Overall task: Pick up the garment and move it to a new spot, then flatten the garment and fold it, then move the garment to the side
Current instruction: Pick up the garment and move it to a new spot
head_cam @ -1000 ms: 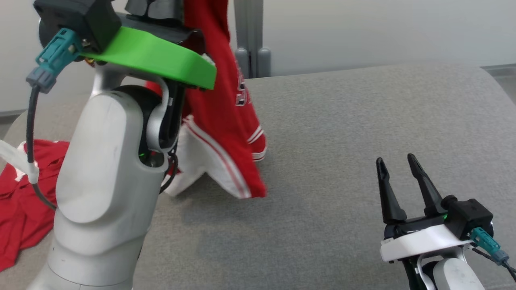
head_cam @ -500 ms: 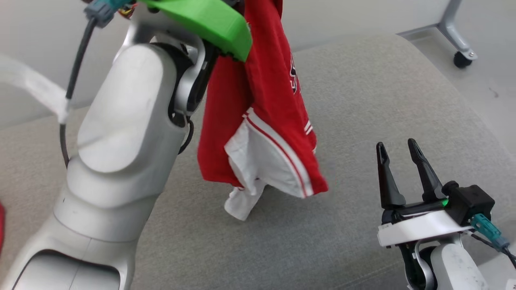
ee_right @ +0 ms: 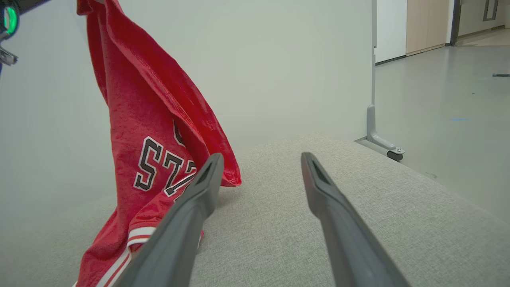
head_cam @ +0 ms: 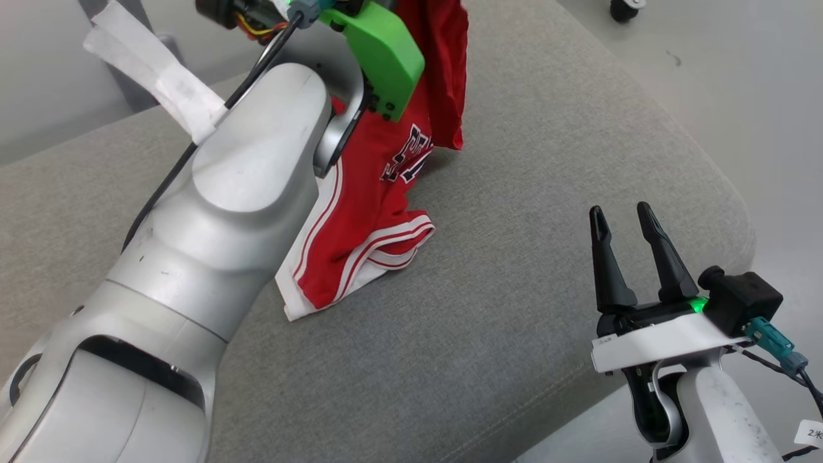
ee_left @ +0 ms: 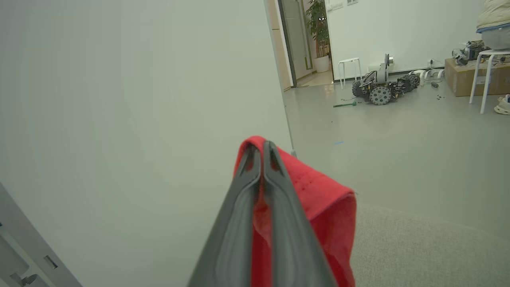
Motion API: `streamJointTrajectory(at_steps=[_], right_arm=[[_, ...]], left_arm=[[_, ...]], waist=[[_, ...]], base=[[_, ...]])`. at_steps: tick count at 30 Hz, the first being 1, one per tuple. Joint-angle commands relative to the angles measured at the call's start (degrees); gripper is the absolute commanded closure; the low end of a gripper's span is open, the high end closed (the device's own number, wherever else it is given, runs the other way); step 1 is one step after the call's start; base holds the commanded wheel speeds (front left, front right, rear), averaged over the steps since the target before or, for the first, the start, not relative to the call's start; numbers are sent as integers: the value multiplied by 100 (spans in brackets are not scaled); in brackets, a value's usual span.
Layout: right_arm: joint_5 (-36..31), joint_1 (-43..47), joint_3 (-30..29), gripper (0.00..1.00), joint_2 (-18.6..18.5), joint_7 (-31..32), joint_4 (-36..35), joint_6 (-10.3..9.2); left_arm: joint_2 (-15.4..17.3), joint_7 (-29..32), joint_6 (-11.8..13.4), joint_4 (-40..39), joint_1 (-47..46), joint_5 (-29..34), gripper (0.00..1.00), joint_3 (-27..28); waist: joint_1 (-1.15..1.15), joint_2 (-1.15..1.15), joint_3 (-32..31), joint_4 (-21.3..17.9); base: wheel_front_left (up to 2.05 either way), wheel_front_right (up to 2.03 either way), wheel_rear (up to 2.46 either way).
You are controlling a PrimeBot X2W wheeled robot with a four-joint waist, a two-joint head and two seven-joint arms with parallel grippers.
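1. Head view: you are looking at the garment (head_cam: 360, 238), red with white trim, hanging down onto the grey padded surface (head_cam: 514, 360), its hem resting mid-surface. The right gripper (head_cam: 620, 215) is hovering over that surface's near right part, jaws spread, holding nothing.
2. Left wrist view: the left gripper (ee_left: 263, 149) is pinching a red fold, jaws closed on the garment, raised above the surface.
3. Right wrist view: the garment is lying left of the spread jaws, its long axis running near upright; the right arm is probably standing nearer the resting hem for you.

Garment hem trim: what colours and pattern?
The hem trim is white with red stripes; head view.
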Motion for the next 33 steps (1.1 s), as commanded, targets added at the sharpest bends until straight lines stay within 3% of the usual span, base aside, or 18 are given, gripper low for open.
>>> streamJointTrajectory(at_steps=[1, 2, 4, 7, 16, 22, 28, 33], right_arm=[[47, -100, 45, 0, 12, -22, 25, 3], [55, -124, 86, 0, 12, -22, 31, 3], [66, -142, 159, 0, 11, -22, 22, 3], [34, -159, 208, 0, 8, -22, -7, 2], [-345, 15, 54, 0, -15, -22, -128, 3], [-513, 159, -65, 0, -96, -21, -297, 2], [-685, 431, -161, 0, -123, -21, -420, 2], [-758, 660, -167, 0, -126, -21, -504, 3]], left_arm=[[44, -13, 178, 290, -1, -62, 96, -46], [43, 12, 293, 528, 19, -107, 0, -115], [43, -17, 558, 894, 23, -231, 0, -140], [31, -182, 688, 1188, 22, -385, 0, -195], [33, -460, 381, 1342, 343, -852, 0, -531], [28, -756, 447, 1035, 769, -1171, 0, -447], [318, -896, 655, 300, 1769, -1172, 0, -216], [725, -893, 1222, -1287, 3185, -810, 0, 337]], waist=[[0, 0, 336, -328], [0, 0, 353, -327], [0, 0, 368, -298], [0, 0, 354, -180], [0, 0, -21, 720], [0, 0, -407, 1414], [0, 0, -781, 1921], [0, 0, -994, 2157]], base=[[0, 0, 0], [0, 0, 0], [0, 0, 0], [0, 0, 0], [0, 0, 0], [0, 0, 0], [0, 0, 0], [0, 0, 0]])
